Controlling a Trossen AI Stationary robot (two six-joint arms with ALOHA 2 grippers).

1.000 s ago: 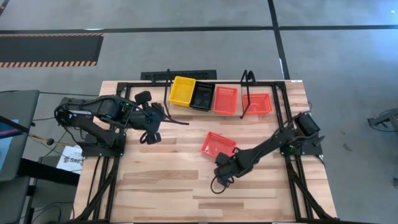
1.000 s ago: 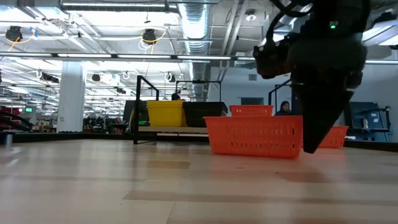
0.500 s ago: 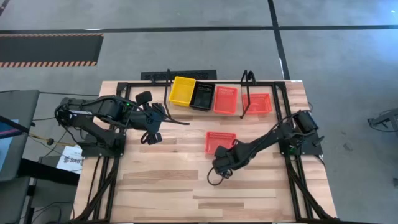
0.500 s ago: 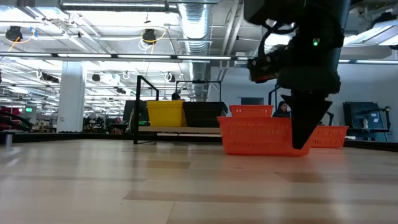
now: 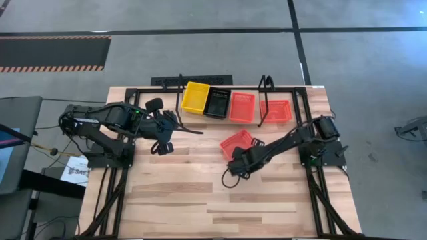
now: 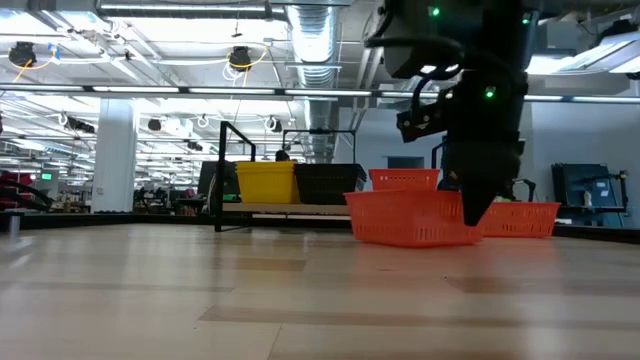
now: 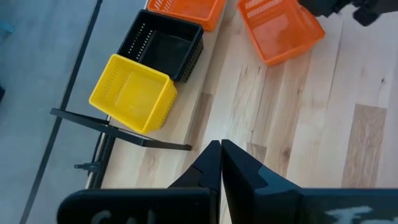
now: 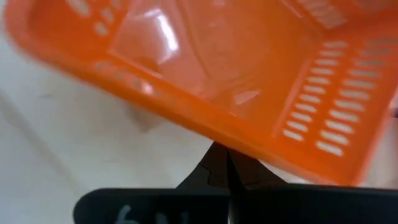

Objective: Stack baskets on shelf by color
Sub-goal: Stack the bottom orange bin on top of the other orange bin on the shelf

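Wooden table (image 5: 187,193) holds a shelf (image 5: 220,117) at its far edge with yellow (image 5: 195,97), black (image 5: 217,103) and red (image 5: 242,107) baskets. Right gripper (image 5: 238,157), fingers together, touches a loose red basket (image 5: 237,143) mid-table. Left gripper (image 5: 167,137), also closed, hovers well apart.

Around the work area: a wooden desk on a grey floor, and a big hall behind.

The desk (image 5: 193,200) has light planks and sits in a black frame (image 5: 100,200). At 10 o'clock from the desk, a hazard-striped mat (image 5: 53,55) lies on the grey floor (image 5: 200,47); dark seams cross the floor. At 9 o'clock, a white paper (image 5: 75,171) lies beside the desk. In the low view, ceiling ducts (image 6: 310,40), a white pillar (image 6: 115,150) and a monitor (image 6: 580,185) show.
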